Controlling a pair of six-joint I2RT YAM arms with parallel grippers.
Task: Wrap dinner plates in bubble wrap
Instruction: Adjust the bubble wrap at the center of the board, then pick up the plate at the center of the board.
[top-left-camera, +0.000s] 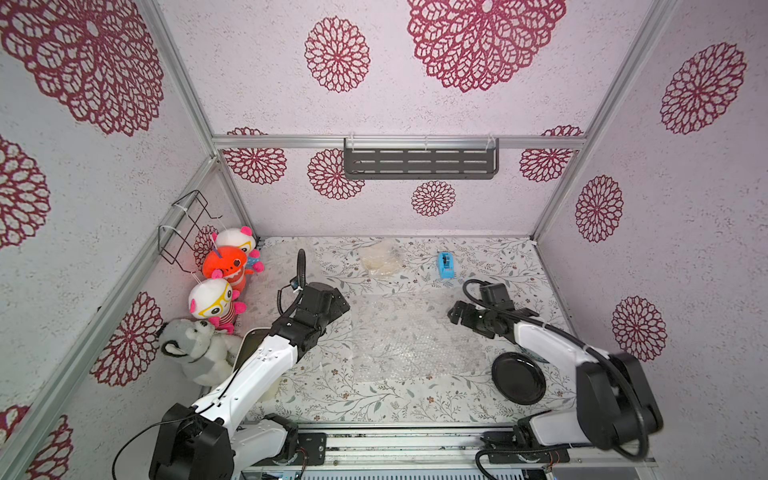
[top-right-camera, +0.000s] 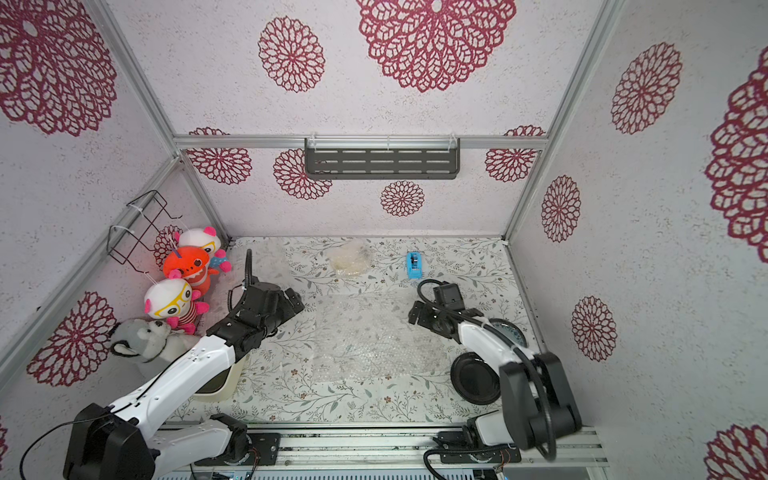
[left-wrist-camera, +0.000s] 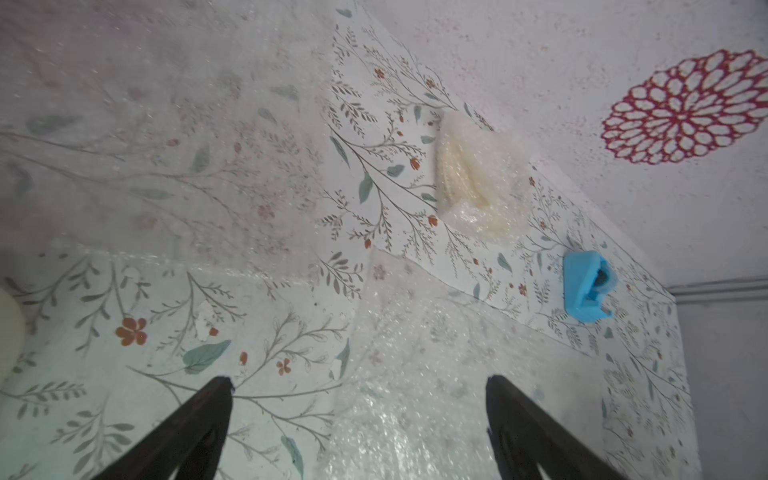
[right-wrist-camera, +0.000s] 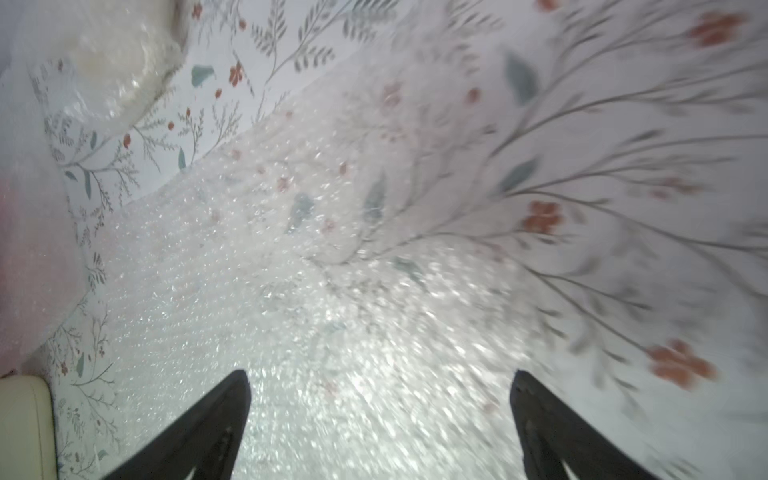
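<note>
A clear bubble wrap (top-left-camera: 415, 336) (top-right-camera: 374, 336) sheet lies flat mid-table in both top views. My left gripper (top-left-camera: 340, 305) (left-wrist-camera: 359, 380) hovers open over its left edge, nothing between the fingers. My right gripper (top-left-camera: 455, 313) (right-wrist-camera: 380, 374) hangs open over its right side, also empty. A glossy black plate (top-left-camera: 518, 377) (top-right-camera: 476, 380) sits bare at the front right. A blue-grey plate (top-right-camera: 509, 330) peeks out behind the right arm. A cream plate wrapped in bubble wrap (top-left-camera: 380, 259) (left-wrist-camera: 478, 183) rests at the back. A second bubble wrap sheet (left-wrist-camera: 145, 124) lies at the back left.
A blue tape dispenser (top-left-camera: 445, 264) (left-wrist-camera: 586, 291) stands at the back, right of the wrapped plate. A cream container (top-right-camera: 220, 382) lies under the left arm. Plush toys (top-left-camera: 216, 303) line the left wall. A wire rack (top-left-camera: 187, 224) and a grey shelf (top-left-camera: 419, 164) hang on the walls.
</note>
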